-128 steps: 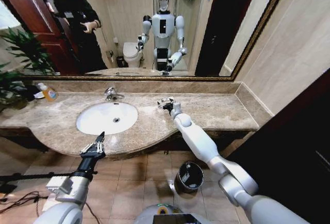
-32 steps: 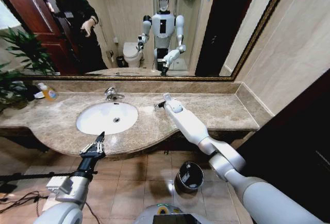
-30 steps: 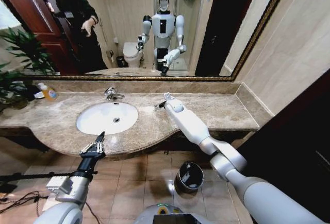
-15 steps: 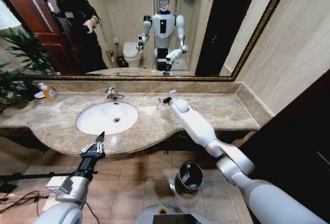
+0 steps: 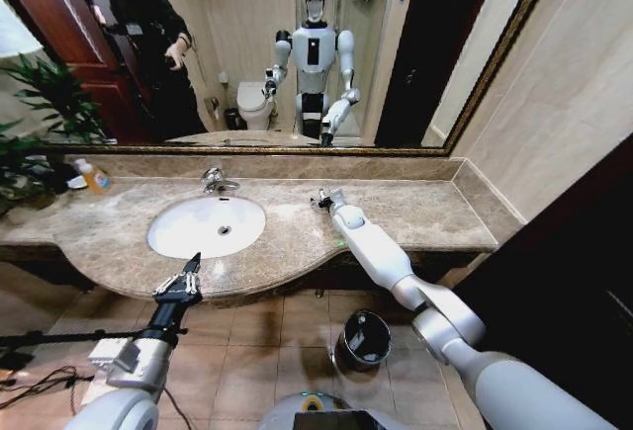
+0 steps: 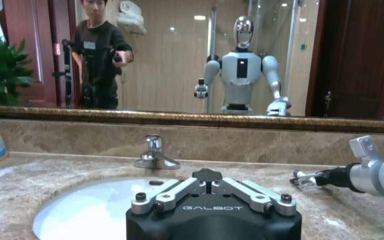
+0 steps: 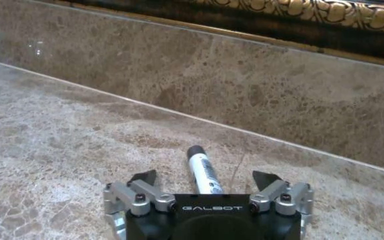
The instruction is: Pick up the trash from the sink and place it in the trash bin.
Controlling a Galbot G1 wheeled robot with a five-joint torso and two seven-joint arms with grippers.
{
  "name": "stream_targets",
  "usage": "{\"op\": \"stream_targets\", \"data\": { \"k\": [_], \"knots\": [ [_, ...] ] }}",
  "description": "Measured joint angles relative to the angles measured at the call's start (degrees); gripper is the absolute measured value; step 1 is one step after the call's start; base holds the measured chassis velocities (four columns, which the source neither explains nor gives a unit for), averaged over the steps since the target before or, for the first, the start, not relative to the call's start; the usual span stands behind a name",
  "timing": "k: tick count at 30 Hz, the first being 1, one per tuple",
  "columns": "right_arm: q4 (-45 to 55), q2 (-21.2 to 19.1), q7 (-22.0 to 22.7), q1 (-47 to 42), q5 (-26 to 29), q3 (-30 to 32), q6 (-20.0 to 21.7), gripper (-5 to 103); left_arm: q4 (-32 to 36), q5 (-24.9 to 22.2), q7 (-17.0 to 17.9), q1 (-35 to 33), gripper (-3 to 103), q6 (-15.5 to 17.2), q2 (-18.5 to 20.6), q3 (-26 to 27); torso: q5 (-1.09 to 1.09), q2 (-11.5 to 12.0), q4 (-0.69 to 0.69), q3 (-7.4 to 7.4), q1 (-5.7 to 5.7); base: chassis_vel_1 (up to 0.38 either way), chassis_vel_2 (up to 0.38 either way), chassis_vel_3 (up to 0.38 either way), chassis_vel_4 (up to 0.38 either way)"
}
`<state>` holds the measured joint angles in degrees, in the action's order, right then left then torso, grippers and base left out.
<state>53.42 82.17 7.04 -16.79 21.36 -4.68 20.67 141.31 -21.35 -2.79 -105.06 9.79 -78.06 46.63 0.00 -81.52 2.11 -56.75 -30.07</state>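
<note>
A small white tube [image 7: 203,172] with a dark cap lies on the marble countertop [image 7: 58,150] near the backsplash. My right gripper [image 7: 204,181] is low over it and open, one finger on each side of the tube. In the head view this gripper [image 5: 321,198] sits on the counter to the right of the white oval sink [image 5: 206,225]. My left gripper [image 5: 184,277] is held shut in front of the counter edge, higher than the sink. The dark trash bin [image 5: 364,339] stands on the floor under the counter's right part.
A chrome faucet [image 5: 215,181] stands behind the basin, and an orange soap bottle [image 5: 94,177] sits at the counter's far left beside a plant [image 5: 35,114]. A framed mirror runs along the wall above the backsplash. Brown floor tiles surround the bin.
My right gripper has shifted a little to the right along the counter and its wrist has turned. The left arm has stayed still.
</note>
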Motion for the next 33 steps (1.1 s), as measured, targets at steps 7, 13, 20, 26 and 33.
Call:
{"op": "stream_targets", "data": {
  "k": [7, 13, 20, 26, 33],
  "knots": [
    [1.01, -0.54, 0.20, -0.47, 1.68, 0.19, 0.77, 81, 0.00, 0.00, 0.00, 0.00, 0, 0.00, 0.00, 0.00, 0.00, 0.00, 0.00, 0.00, 0.00, 0.000, 0.000, 0.000, 0.000],
    [2.34, -1.26, -2.61, -1.26, 2.34, 1.02, 2.81, 65, 0.00, 0.00, 0.00, 0.00, 0, 0.00, 0.00, 0.00, 0.00, 0.00, 0.00, 0.01, 0.00, 0.000, 0.000, 0.000, 0.000],
    [2.91, -1.26, -2.49, -1.50, 3.09, 0.90, 2.79, 45, 0.00, 0.00, 0.00, 0.00, 0, 0.00, 0.00, 0.00, 0.00, 0.00, 0.01, 0.00, 0.00, 0.000, 0.000, 0.000, 0.000],
    [4.52, -2.25, -2.26, -1.80, 4.17, 0.81, 2.82, 30, 0.00, 0.00, 0.00, 0.00, 0, 0.00, 0.00, 0.00, 0.00, 0.01, 0.00, -0.02, -0.01, 0.000, 0.000, 0.000, 0.000],
    [11.10, -5.14, 2.91, -3.93, 8.21, 0.69, 2.55, 12, 0.00, 0.00, 0.00, 0.00, 0, 0.00, 0.00, 0.00, 0.01, 0.02, -0.01, -0.02, -0.02, 0.000, 0.000, 0.000, 0.000]
  ]
}}
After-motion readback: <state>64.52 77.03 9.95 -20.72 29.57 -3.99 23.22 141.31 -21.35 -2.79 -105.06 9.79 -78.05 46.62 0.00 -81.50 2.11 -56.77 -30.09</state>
